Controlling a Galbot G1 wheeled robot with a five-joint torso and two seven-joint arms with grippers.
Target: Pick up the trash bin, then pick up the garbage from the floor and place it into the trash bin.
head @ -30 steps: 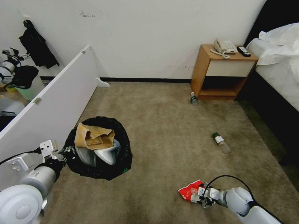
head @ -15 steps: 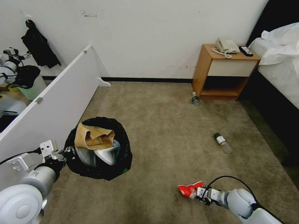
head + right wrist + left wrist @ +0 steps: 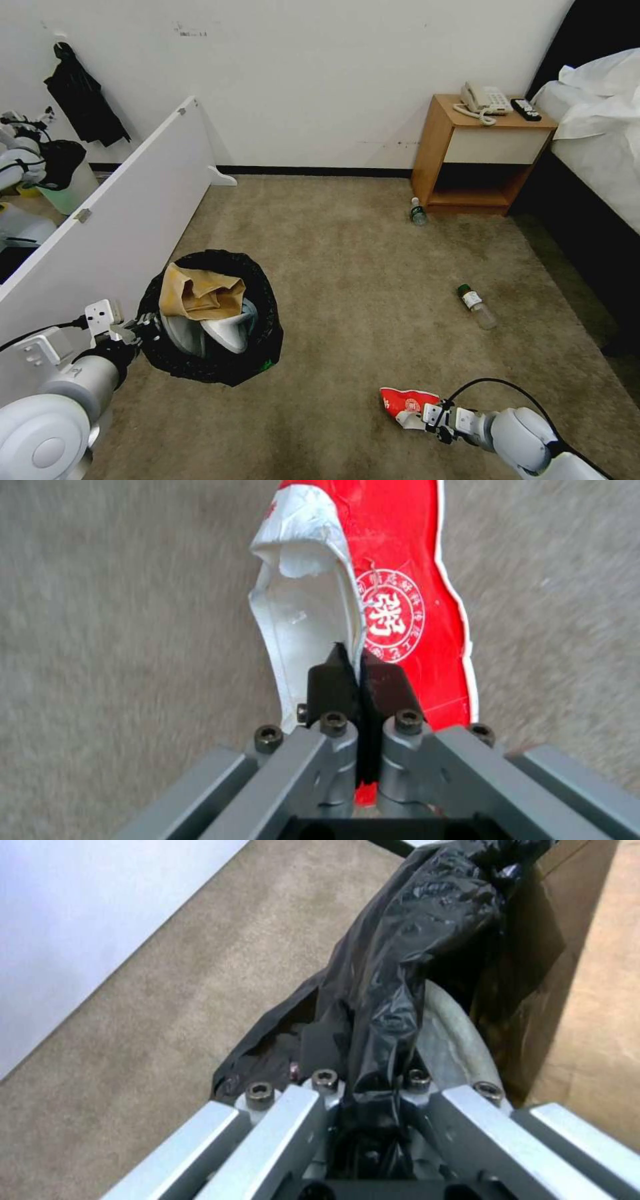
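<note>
Left gripper (image 3: 148, 327) clamped on the black bag at the rim of the bin (image 3: 257, 347), near the white panel (image 3: 113, 220) on the robot's left; in the left wrist view (image 3: 373, 1090) bag film pinched between the fingers. Inside the bin: a brown paper bag (image 3: 200, 293) over white slippers (image 3: 227, 330).

Right gripper (image 3: 427, 417) low over the carpet (image 3: 347, 280) at the near right, jaws together on the edge of the red-white wrapper (image 3: 407, 402); in the right wrist view (image 3: 360, 680) black fingertips closed on the wrapper (image 3: 400, 595), which bears a round white seal with Chinese characters, not readable here.

Still on the carpet: one clear bottle (image 3: 475, 306) with a green cap and white label, lying well beyond the wrapper toward the bed (image 3: 600, 133); another bottle (image 3: 417, 212) by the foot of the wooden nightstand (image 3: 480, 157). On the nightstand, a phone (image 3: 483, 100) and a remote (image 3: 525, 109). Nothing between wrapper and bin but bare carpet.

Against half a second ago: wrapper flatter and stretched out toward the bin, right gripper a shade lower in the head view; bin and left gripper unchanged.
</note>
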